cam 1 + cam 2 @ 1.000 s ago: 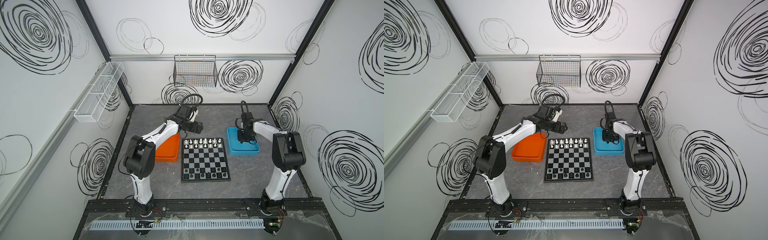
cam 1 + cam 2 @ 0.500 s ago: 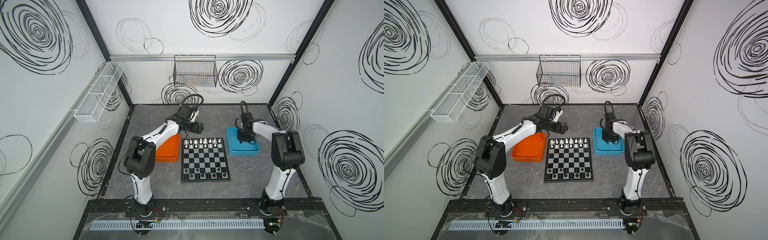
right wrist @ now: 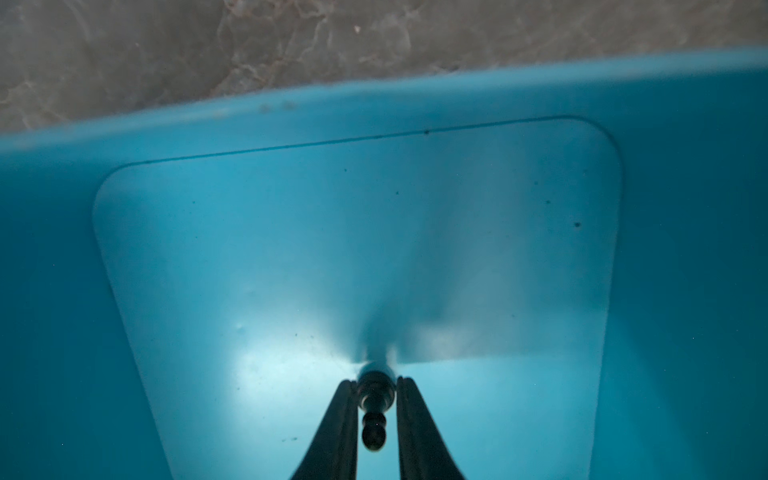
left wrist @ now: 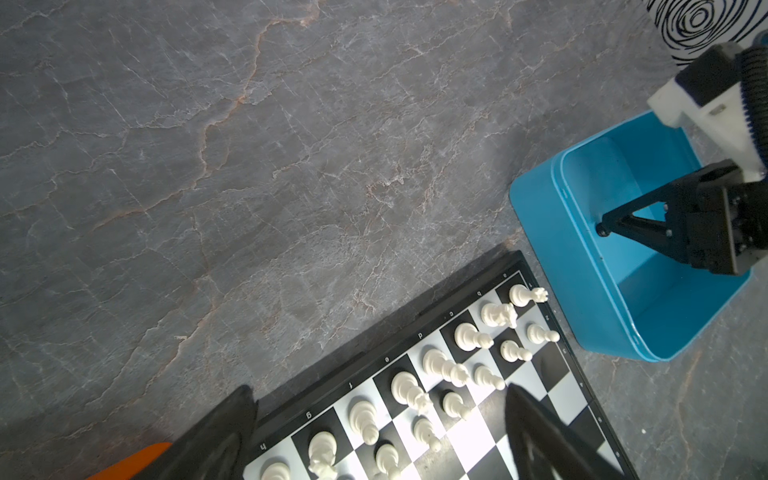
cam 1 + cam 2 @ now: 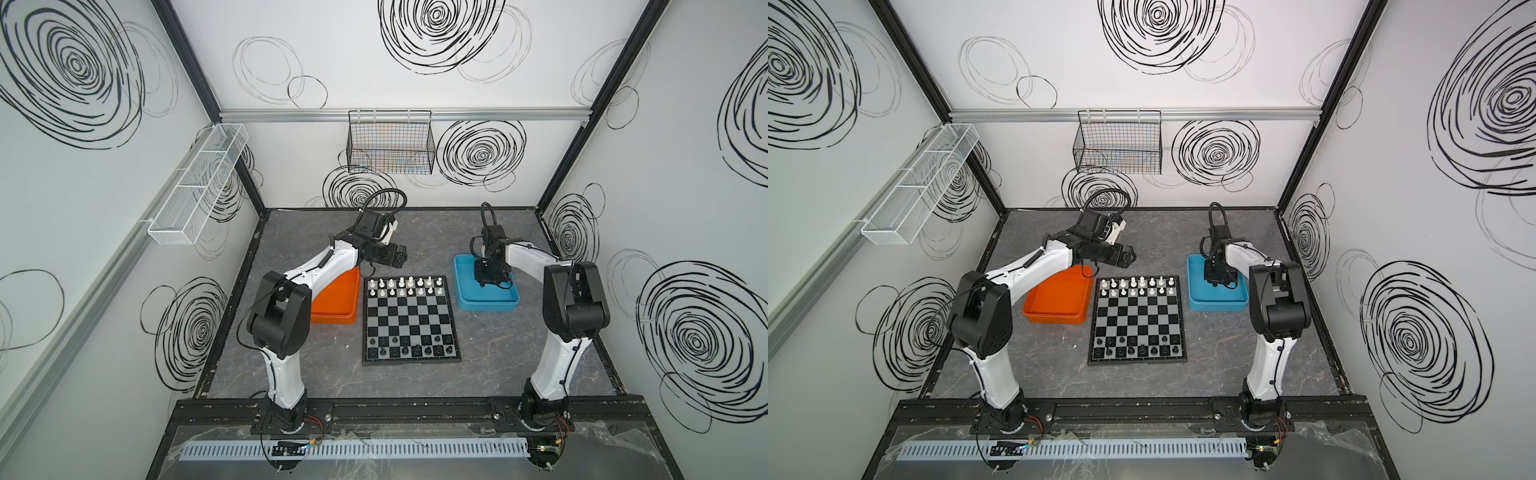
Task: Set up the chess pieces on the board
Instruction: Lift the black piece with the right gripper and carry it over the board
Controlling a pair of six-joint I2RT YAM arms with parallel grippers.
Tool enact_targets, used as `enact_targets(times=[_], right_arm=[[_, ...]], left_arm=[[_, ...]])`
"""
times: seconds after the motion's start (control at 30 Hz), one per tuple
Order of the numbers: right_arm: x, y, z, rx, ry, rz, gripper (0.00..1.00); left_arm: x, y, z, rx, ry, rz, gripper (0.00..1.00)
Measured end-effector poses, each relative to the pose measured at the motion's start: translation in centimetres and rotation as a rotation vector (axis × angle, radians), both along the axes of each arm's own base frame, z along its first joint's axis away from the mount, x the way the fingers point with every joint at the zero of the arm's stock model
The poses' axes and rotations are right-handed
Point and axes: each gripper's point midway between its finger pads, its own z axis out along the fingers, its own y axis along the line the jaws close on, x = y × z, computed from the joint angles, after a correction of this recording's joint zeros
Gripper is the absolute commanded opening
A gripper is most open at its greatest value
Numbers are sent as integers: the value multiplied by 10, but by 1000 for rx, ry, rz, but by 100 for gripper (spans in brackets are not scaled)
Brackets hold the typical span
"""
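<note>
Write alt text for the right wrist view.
The right gripper pinches a small black piece between its fingers, low over the bare floor of the blue tray. Grey marbled table shows beyond the rim.

White file letters a to h, upside down, along the board (image 4: 550,363) border

Inside the blue tray (image 3: 685,249), the black piece (image 3: 372,432) held by the right pincer (image 3: 376,384) is dim and its kind is unclear. The tray's rim is blurred. The picture's edge cuts the pincer fingers (image 3: 415,428) off.
</note>
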Motion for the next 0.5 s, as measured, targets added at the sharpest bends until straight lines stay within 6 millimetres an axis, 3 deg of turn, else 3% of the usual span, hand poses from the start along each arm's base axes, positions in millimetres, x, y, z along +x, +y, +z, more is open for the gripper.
enact_targets(times=[0.5], right_arm=[[-3, 1, -1, 9, 12, 2, 10]], left_arm=[[0, 0, 0, 0, 0, 1, 96]])
